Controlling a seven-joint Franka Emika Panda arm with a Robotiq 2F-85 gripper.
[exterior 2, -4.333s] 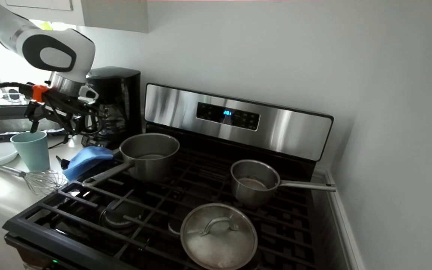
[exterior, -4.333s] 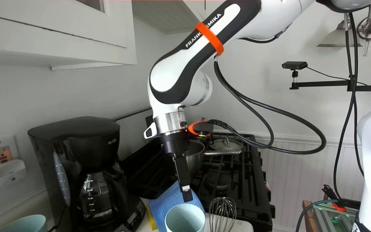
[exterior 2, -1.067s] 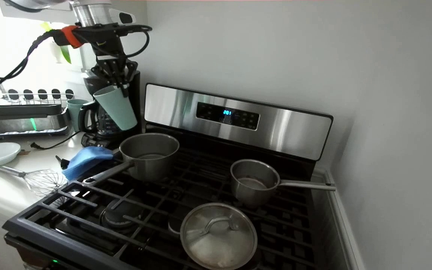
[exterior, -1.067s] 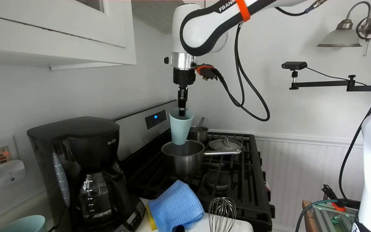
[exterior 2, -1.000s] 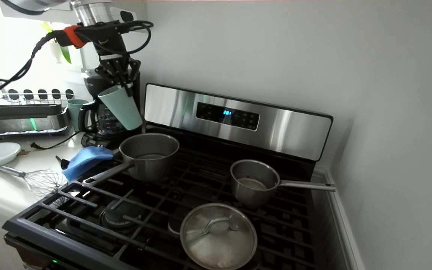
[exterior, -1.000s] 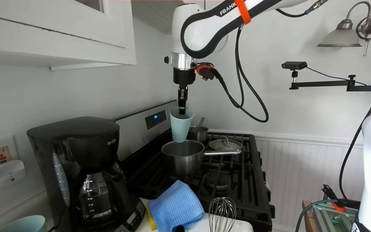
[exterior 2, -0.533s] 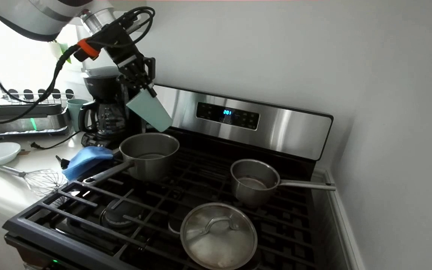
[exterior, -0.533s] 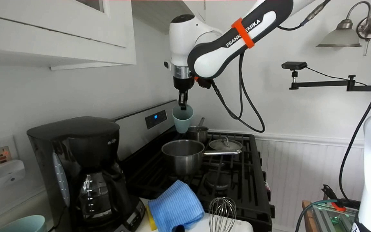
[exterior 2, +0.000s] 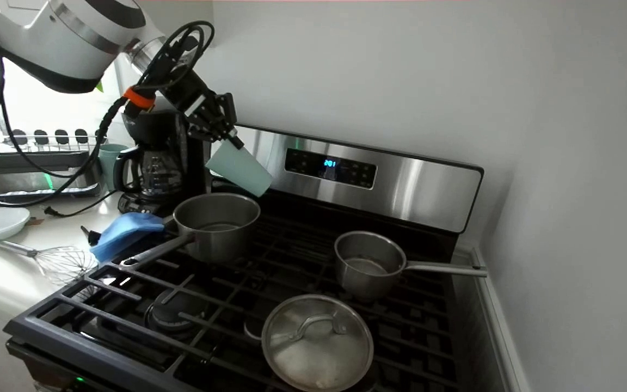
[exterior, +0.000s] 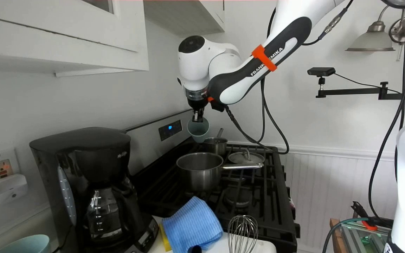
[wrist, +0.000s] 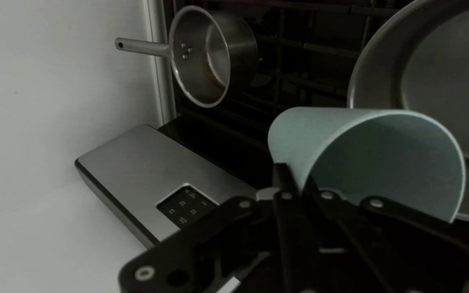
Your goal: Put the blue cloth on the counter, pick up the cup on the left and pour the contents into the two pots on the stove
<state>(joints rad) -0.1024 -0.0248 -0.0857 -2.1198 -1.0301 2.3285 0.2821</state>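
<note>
The pale green cup point(wrist: 303, 126) hangs in the air, strongly tilted, its mouth facing the wrist camera. My gripper point(wrist: 296, 179) is shut on its rim, one finger inside and one outside. No contents can be made out in the dark interior. In an exterior view the cup point(exterior 2: 244, 170) is up near the back panel, just above and past the larger pot point(exterior 2: 218, 245); its base points down and right. The smaller pot point(exterior 2: 365, 280) stands farther right on the stove. On the counter beside the stove lies the blue cloth point(exterior: 192, 225).
A lidded pan point(exterior 2: 319, 348) sits at the stove's front. The black coffee maker point(exterior: 86, 175) stands on the counter, with a whisk point(exterior: 243, 232) by the cloth. Another green cup point(exterior 2: 111, 158) is behind it. The stove's back panel point(exterior 2: 428, 185) rises close to the held cup.
Earlier the cup stood on the counter with my gripper at its rim. It has since been lifted to the stove. Over the last second it moved past the larger pot and tilted further.
</note>
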